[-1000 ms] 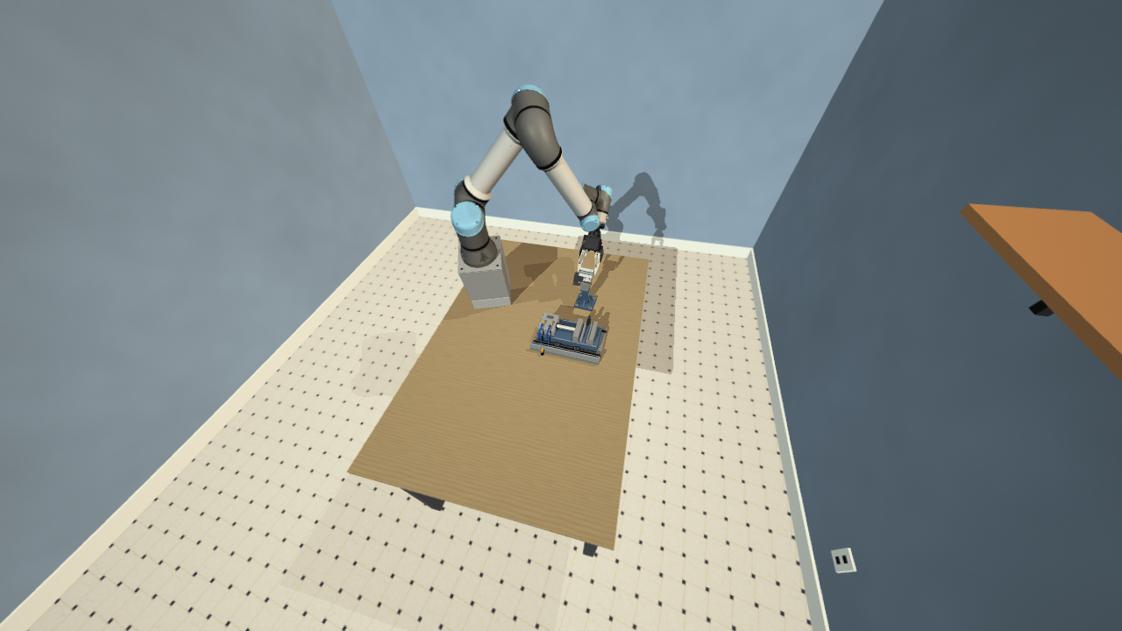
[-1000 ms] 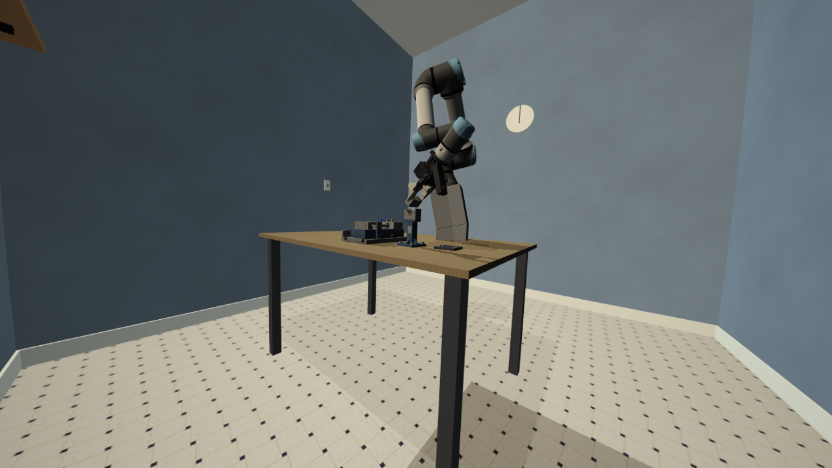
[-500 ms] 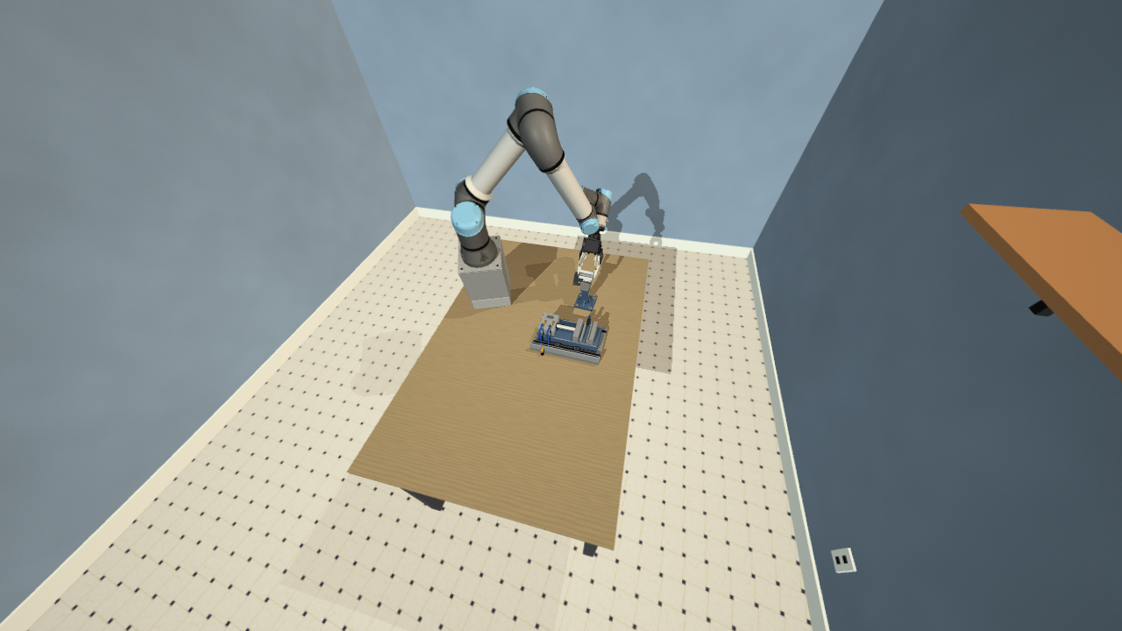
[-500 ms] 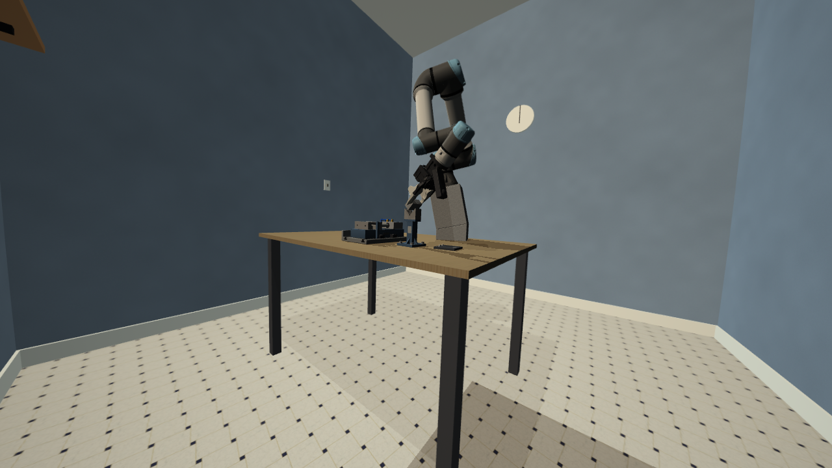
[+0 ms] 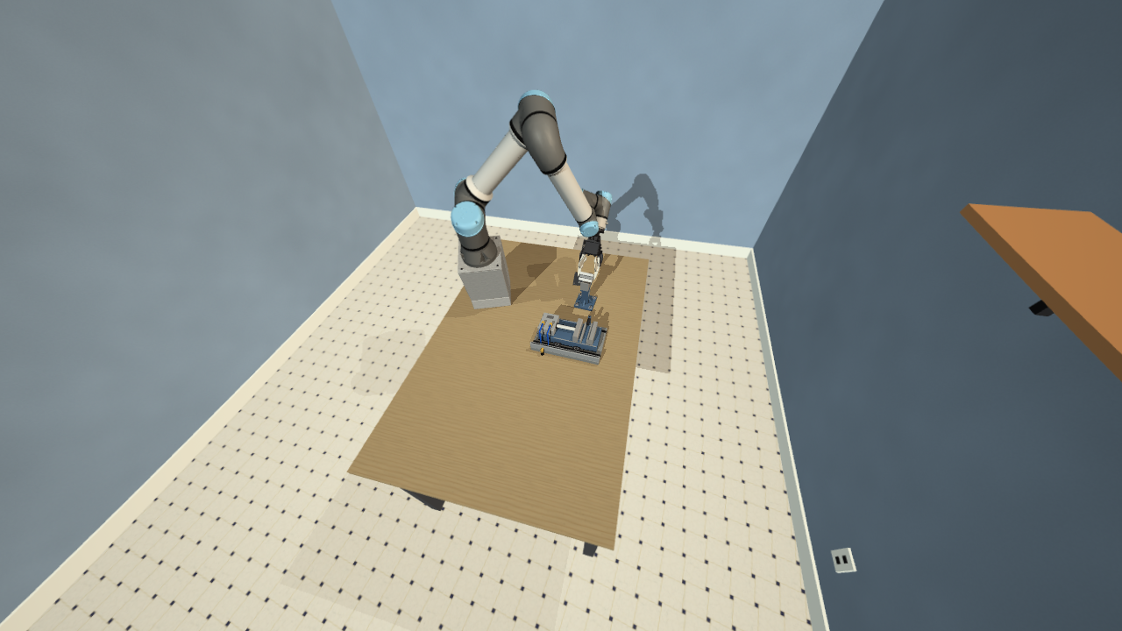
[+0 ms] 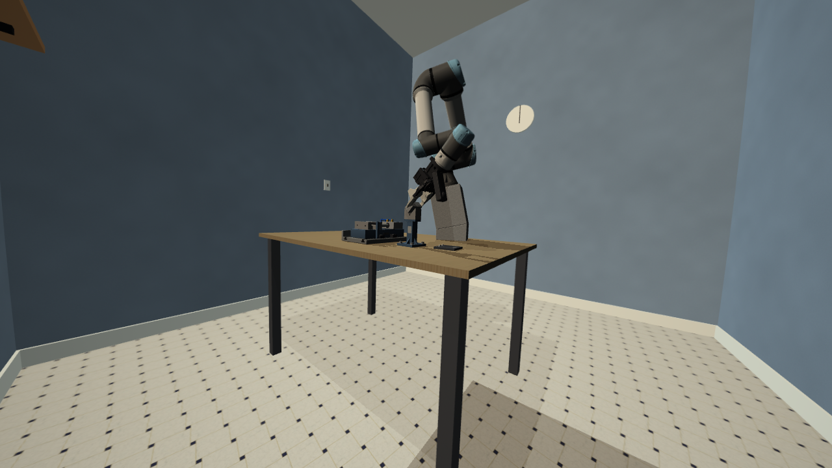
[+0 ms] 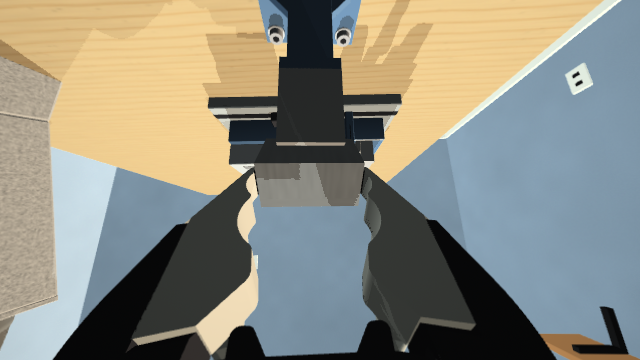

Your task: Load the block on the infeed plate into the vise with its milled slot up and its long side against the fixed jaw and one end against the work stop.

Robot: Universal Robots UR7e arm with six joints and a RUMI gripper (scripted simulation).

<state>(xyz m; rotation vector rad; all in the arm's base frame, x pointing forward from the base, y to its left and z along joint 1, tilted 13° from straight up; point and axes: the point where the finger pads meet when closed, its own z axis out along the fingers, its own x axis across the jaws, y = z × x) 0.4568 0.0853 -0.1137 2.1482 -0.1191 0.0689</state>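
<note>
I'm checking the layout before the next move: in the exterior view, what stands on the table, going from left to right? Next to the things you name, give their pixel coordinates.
The vise (image 5: 576, 339) (image 6: 372, 234), the V-block's stand (image 6: 411, 233) (image 5: 585, 301), the infeed plate (image 6: 448, 247).

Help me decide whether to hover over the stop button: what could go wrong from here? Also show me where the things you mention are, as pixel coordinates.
The part (image 5: 585, 278) (image 6: 411, 208) (image 7: 310, 185) may tip off the V-block stand (image 5: 585, 300) (image 6: 411, 231) (image 7: 310, 30) if released unseated; contact isn't clear. Only the tips of the gripper (image 5: 585, 276) (image 6: 411, 207) (image 7: 310, 182) pinch it, so a bump could pivot it. No slot shows, so it might be set down wrong way up.
</note>
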